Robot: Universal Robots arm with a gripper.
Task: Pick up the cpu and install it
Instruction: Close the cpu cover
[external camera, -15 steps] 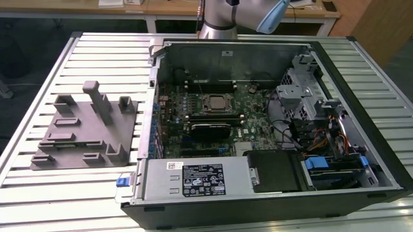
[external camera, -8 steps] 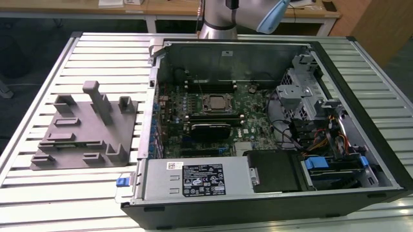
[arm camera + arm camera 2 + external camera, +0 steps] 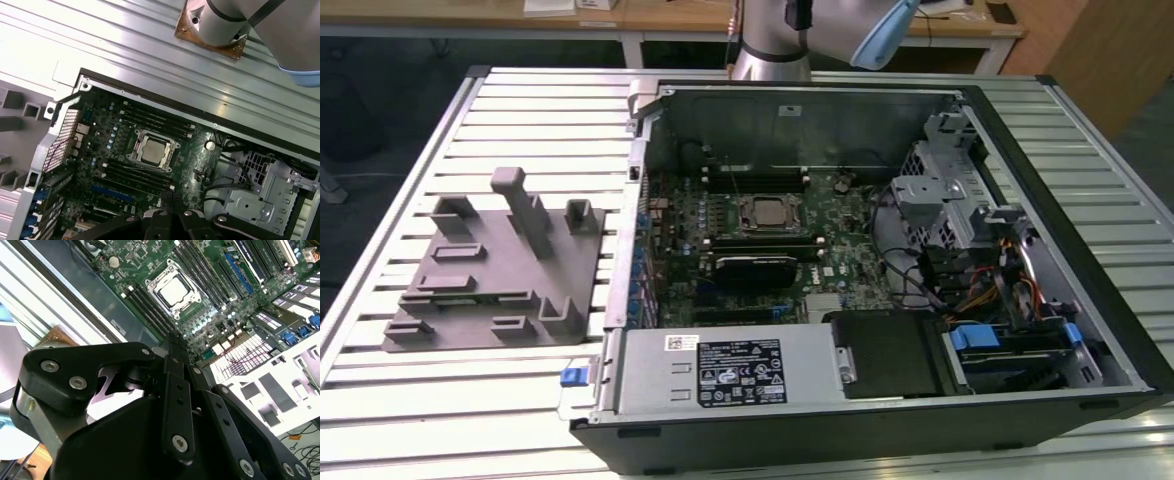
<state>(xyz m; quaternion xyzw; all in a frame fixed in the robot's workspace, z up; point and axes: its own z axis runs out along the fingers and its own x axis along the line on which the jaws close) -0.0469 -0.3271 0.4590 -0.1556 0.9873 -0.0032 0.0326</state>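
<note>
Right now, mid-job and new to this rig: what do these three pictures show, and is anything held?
One robot arm works over an open computer case, which lies on a slatted metal table. The exterior view comes from a camera off the arm that takes in the whole scene. On that view's left, a grey fixture stands beside the case. Both wrist views come from cameras riding on the arm, and they look past the black gripper onto the motherboard. The gripper hangs above the board, looks shut and holds nothing. The cpu, the small silvery square, sits in its socket on the board.
</note>
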